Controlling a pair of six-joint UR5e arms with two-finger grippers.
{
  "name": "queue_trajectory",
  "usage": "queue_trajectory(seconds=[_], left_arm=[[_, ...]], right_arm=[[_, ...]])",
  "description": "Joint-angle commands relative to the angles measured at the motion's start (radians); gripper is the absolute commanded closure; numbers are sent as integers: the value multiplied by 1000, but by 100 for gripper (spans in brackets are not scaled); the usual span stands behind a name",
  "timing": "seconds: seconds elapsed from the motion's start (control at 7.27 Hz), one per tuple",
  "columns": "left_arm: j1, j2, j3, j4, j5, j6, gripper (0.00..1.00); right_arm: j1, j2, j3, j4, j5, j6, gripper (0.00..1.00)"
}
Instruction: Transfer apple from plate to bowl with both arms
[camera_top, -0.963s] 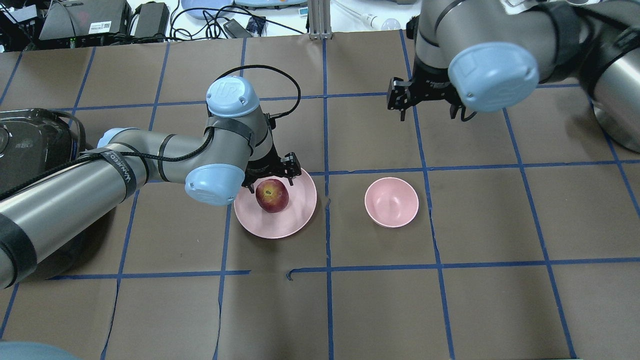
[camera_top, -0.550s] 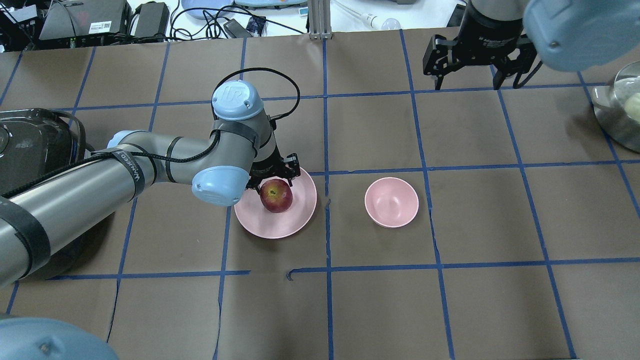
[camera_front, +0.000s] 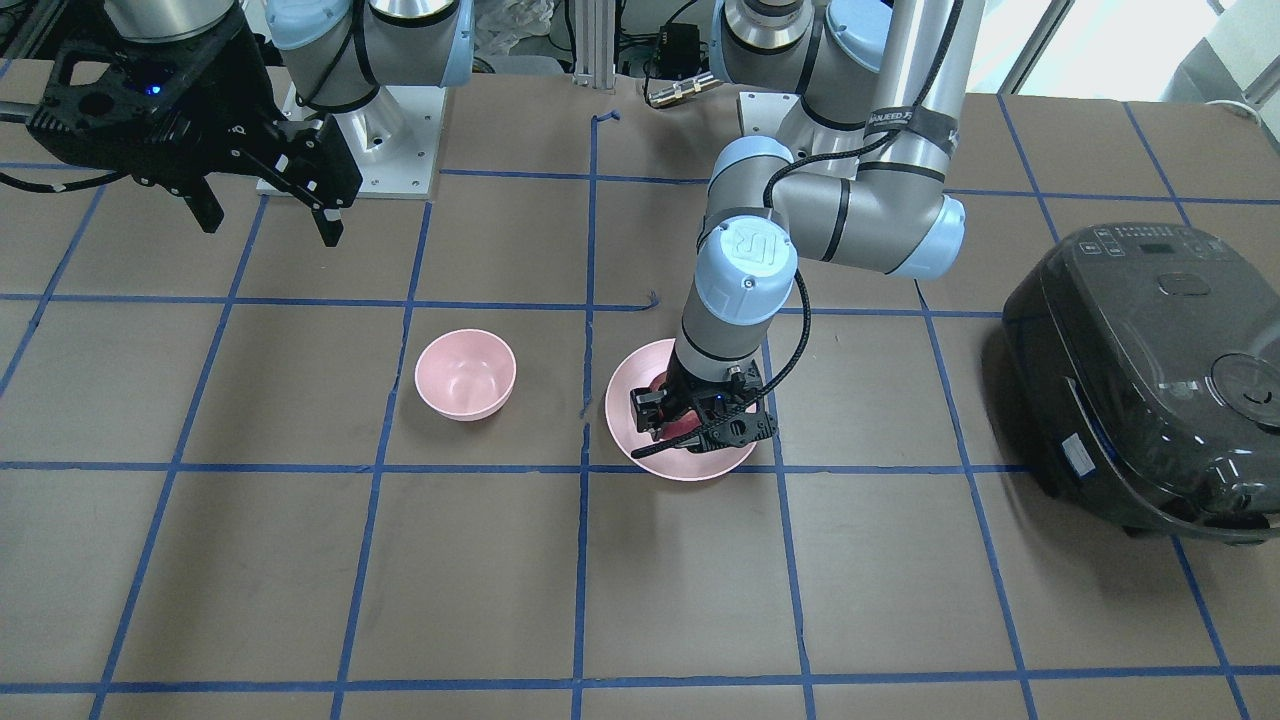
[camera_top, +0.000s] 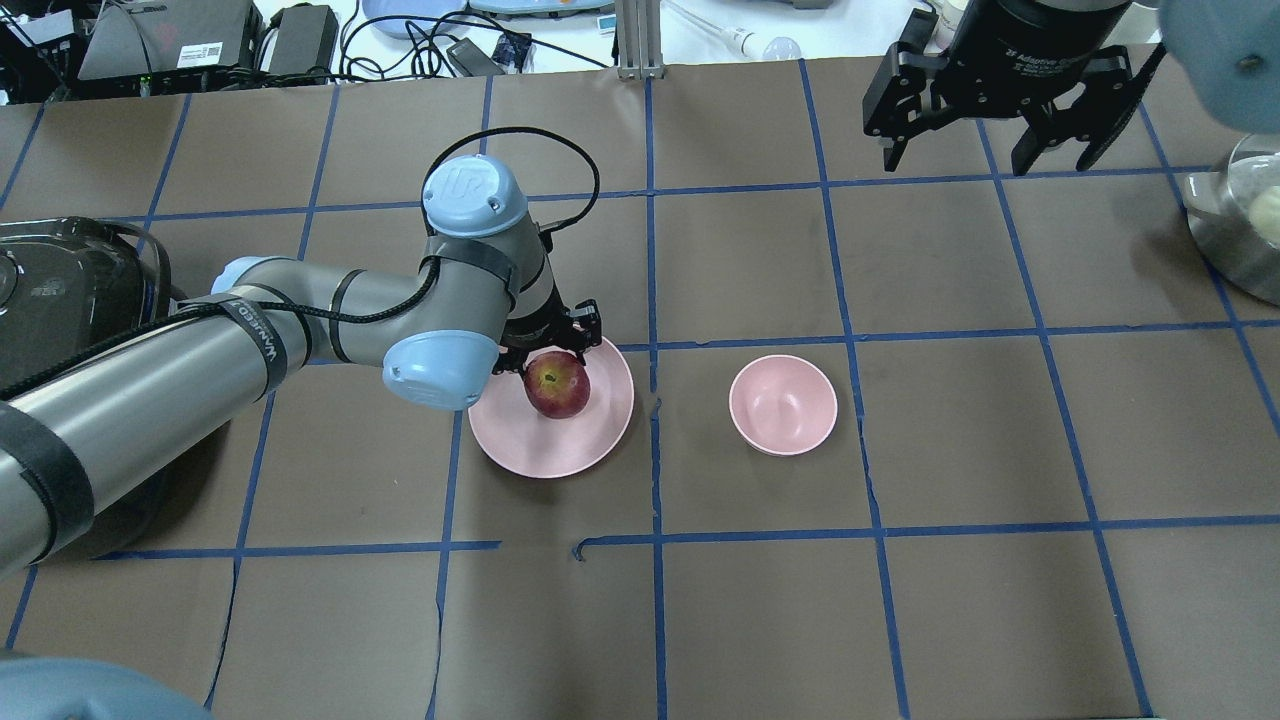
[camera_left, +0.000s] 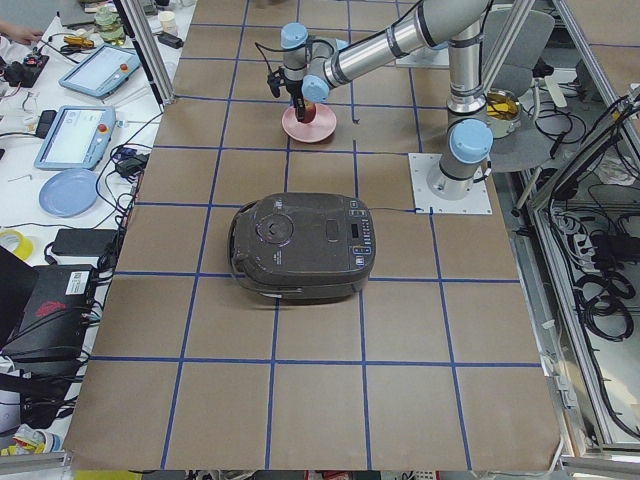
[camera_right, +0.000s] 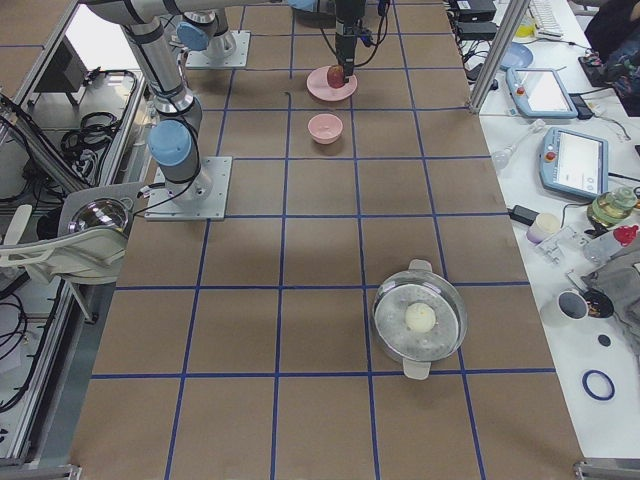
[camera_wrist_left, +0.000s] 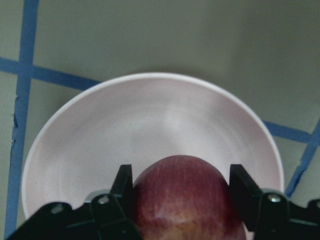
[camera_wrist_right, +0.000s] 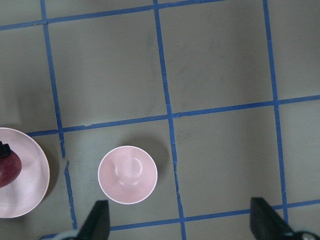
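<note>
The red apple (camera_top: 558, 385) is over the pale-pink plate (camera_top: 560, 445), left of the table's middle. My left gripper (camera_top: 548, 360) reaches down from above and is shut on the apple. In the left wrist view its black fingers (camera_wrist_left: 125, 185) press both sides of the apple (camera_wrist_left: 182, 210) above the plate (camera_wrist_left: 150, 115). The small pink bowl (camera_top: 783, 404) stands empty to the right of the plate, apart from it. My right gripper (camera_top: 985, 155) is open and empty, high above the far right of the table. Its wrist view looks down on the bowl (camera_wrist_right: 127, 174).
A black rice cooker (camera_top: 70, 290) sits at the left edge beside my left arm. A steel pot with a glass lid (camera_top: 1240, 230) stands at the right edge. Cables and devices (camera_top: 300, 40) lie beyond the far edge. Blue tape lines cross the brown table.
My left gripper has shifted slightly right and farther and closed on the apple. My right arm has swung back and to the right, away from the middle of the table.
</note>
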Motion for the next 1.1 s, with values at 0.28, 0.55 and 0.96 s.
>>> queue_trajectory(seconds=[0.28, 0.55, 0.96], left_arm=[[-142, -3, 143, -47, -89, -322, 93], [-240, -16, 177, -32, -96, -459, 93], [-312, -90, 177, 13, -84, -554, 94]], right_arm=[[-7, 10, 0, -5, 5, -100, 0], [-5, 10, 0, -13, 5, -76, 0], [-7, 10, 14, -39, 5, 44, 0]])
